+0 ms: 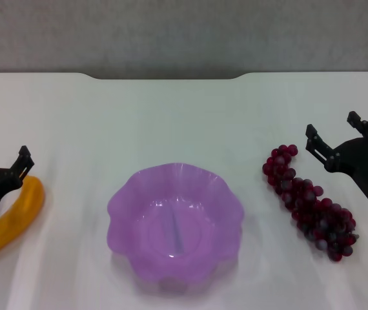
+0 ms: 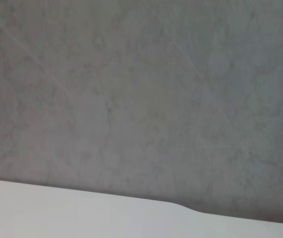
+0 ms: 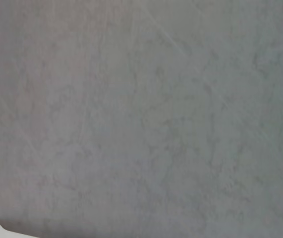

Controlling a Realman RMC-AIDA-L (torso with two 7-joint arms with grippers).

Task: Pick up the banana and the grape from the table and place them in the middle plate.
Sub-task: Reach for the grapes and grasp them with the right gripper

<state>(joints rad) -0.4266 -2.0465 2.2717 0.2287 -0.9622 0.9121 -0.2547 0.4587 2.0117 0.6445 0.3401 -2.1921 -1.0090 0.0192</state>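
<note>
- Two grippers show you spread fingers holding nothing: right gripper (image 1: 339, 137) just right of the grape (image 1: 310, 201), left gripper (image 1: 3, 163) over the banana (image 1: 17, 214).
- Your middle plate (image 1: 127, 199) sits empty, centre-near on the table (image 1: 171, 116).

The left end effector (image 1: 3, 165) is black, with two thin fingers that have blocky, bumpy tips. The right end effector (image 1: 339, 134) is black too, with bigger forked fingers. Each sits on a round silver-white wrist with a small green light.
</note>
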